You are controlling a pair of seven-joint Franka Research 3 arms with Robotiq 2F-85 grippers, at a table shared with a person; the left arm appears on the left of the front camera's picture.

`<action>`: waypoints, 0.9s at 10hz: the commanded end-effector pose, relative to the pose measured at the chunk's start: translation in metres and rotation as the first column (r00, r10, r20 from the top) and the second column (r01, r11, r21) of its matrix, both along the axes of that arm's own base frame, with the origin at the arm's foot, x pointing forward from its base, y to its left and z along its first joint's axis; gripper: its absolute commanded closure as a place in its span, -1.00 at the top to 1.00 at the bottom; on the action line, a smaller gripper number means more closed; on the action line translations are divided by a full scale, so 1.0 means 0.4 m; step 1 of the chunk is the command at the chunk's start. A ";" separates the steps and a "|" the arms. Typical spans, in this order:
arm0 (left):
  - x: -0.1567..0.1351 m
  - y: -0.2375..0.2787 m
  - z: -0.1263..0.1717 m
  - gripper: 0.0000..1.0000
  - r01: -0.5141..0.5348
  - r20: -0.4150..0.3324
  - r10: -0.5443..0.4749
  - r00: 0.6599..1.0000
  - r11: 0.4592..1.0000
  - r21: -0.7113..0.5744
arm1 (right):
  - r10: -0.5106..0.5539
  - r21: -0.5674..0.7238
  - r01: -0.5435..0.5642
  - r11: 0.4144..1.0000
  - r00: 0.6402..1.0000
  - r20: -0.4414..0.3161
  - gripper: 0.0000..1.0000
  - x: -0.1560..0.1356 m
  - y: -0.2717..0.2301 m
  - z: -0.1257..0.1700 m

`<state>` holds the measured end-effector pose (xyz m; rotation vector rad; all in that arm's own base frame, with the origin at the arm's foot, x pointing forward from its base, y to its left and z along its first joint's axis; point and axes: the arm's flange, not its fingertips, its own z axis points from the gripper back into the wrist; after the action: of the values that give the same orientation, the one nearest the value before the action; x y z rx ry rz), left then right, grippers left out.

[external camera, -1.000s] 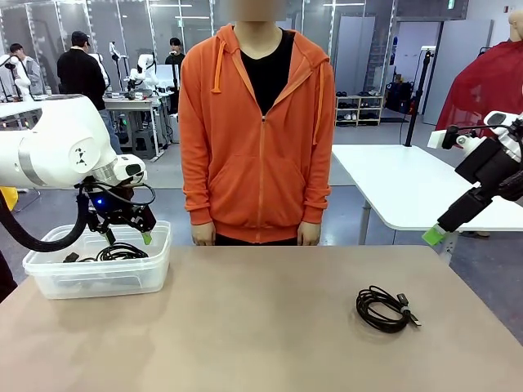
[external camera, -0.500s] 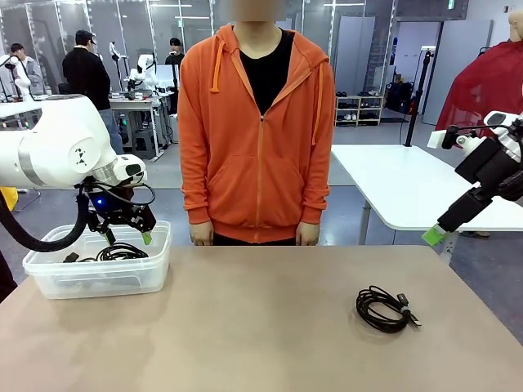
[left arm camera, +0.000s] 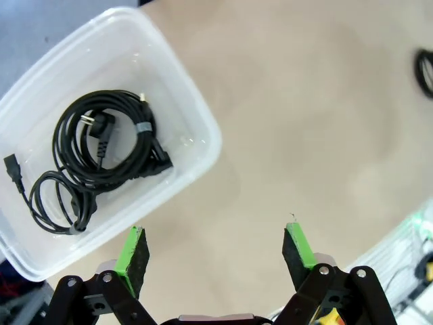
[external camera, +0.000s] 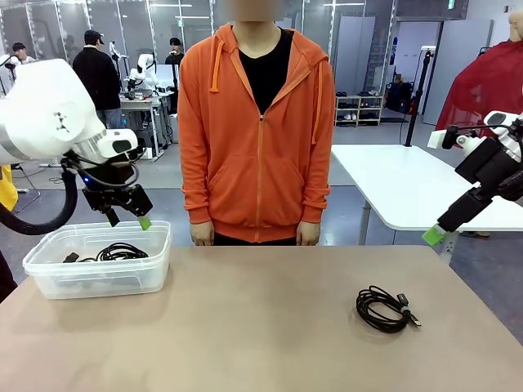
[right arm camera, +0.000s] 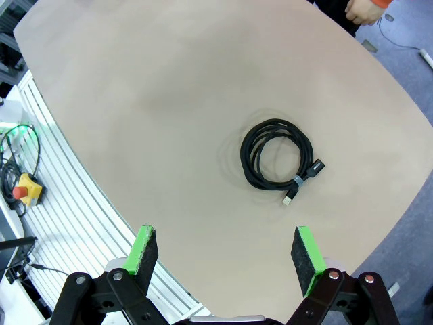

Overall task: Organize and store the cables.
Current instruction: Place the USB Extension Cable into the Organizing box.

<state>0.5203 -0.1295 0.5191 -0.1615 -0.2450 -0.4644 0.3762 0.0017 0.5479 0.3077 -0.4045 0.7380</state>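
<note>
Cables (left arm camera: 139, 135) lie coiled inside the clear plastic box (external camera: 98, 282), so that part looks done. Just above the box, the left gripper (external camera: 127, 220) hangs wide open and empty. Far right of the box, one black USB cable (external camera: 384, 309) waits on the table (external camera: 245, 327). Farther right, the right gripper (right arm camera: 223, 250) is wide open and empty too.

No text, brand name or number can be read in any of the views. In the front view a small green sign (external camera: 450, 4) sits high at the far end of the room, but its print is too small to make out.
</note>
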 end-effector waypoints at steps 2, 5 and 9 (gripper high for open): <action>-0.166 0.029 0.069 1.00 0.256 0.089 -0.255 0.963 0.967 0.000 | -0.019 0.008 0.019 1.000 1.000 -0.005 1.00 -0.001 0.003 0.000; -0.316 0.066 0.135 1.00 0.321 0.166 -0.327 0.930 0.945 0.064 | -0.019 0.008 0.019 1.000 1.000 -0.005 1.00 -0.001 0.003 0.000; -0.401 0.121 0.143 1.00 0.304 0.215 -0.294 0.931 0.953 -0.012 | -0.019 0.008 0.019 1.000 1.000 -0.005 1.00 -0.001 0.003 0.000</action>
<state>0.3641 -0.0865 0.5807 -0.1659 -0.4305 -0.7794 0.3763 0.0017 0.5479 0.3076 -0.4045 0.7380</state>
